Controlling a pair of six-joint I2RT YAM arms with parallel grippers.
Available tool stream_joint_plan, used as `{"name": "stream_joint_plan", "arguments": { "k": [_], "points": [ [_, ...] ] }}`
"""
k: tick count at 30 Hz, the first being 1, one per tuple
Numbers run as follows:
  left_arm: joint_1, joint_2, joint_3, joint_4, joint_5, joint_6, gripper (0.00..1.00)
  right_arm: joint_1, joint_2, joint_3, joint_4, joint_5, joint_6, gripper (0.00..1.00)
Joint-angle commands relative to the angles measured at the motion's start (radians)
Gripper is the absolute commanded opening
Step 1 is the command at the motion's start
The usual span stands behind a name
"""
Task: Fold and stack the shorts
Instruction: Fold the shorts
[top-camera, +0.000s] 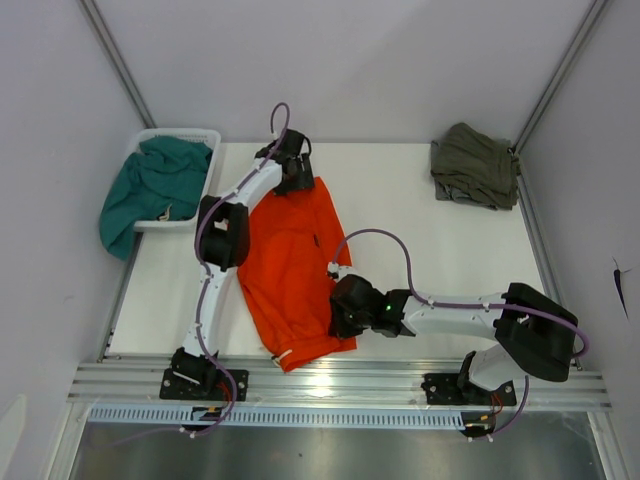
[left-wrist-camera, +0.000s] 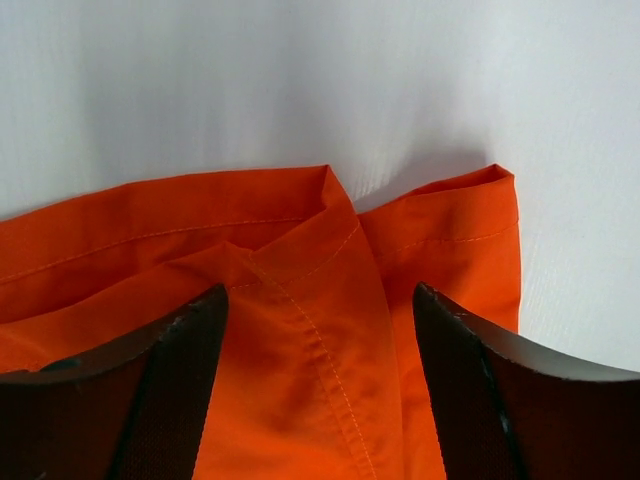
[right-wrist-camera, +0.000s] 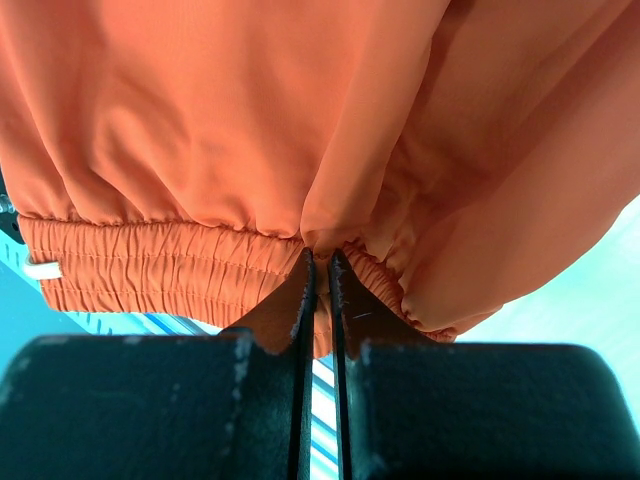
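Orange shorts (top-camera: 295, 270) lie flat on the white table (top-camera: 420, 250), left of centre, running from far to near. The hem end is far, the gathered waistband (right-wrist-camera: 160, 260) near, close to the table's near edge. A white cord end (right-wrist-camera: 42, 270) pokes out at the waistband.

The left gripper (top-camera: 293, 178) is at the far end of the shorts, right over the hem (left-wrist-camera: 200, 205). Its fingers (left-wrist-camera: 170, 370) are spread wide, one on each side of a stitched seam, with orange fabric under and between them. No grip shows in the left wrist view. There the hem corners look slightly folded over, with bare table beyond.

The right gripper (top-camera: 340, 305) is at the near right edge of the shorts, beside the waistband. Its fingers (right-wrist-camera: 300, 300) are pressed together, pinching a fold of orange fabric just at the elastic. The cloth bunches and puckers around the pinch.

A teal garment (top-camera: 150, 190) sits in a white basket (top-camera: 215, 135) at the far left corner of the table, spilling over the basket's left side. An olive garment (top-camera: 473, 165) lies folded on the table's far right corner, well apart from the orange shorts.

The arms don't touch each other, and the shorts are between both grippers.
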Motion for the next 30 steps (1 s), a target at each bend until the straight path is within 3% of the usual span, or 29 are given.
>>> {"name": "stream_joint_plan", "arguments": {
  "k": [1,5,6,8,12,15,30],
  "points": [
    [-0.026,-0.022,0.007,-0.027,-0.041,0.011,0.75,0.012,-0.011,0.02,0.022,0.022,0.002,0.0],
    [-0.028,0.008,0.007,-0.032,-0.038,0.01,0.54,0.015,-0.02,0.017,0.015,0.029,0.007,0.0],
    [-0.028,0.008,0.002,-0.029,-0.04,0.01,0.38,0.015,-0.023,0.014,0.015,0.032,0.007,0.0],
    [-0.028,0.001,-0.001,-0.024,-0.041,0.007,0.15,0.015,-0.022,0.016,0.012,0.037,0.008,0.0],
    [-0.028,-0.037,0.007,-0.017,-0.052,0.01,0.13,0.015,-0.023,0.022,-0.009,0.051,0.007,0.0],
    [-0.028,-0.067,0.039,-0.029,-0.059,0.011,0.0,0.018,-0.035,0.032,-0.04,0.078,0.007,0.0],
    [-0.068,-0.226,0.074,-0.055,-0.058,0.014,0.0,0.069,-0.255,0.051,-0.242,0.281,0.043,0.0]
  ]
}}
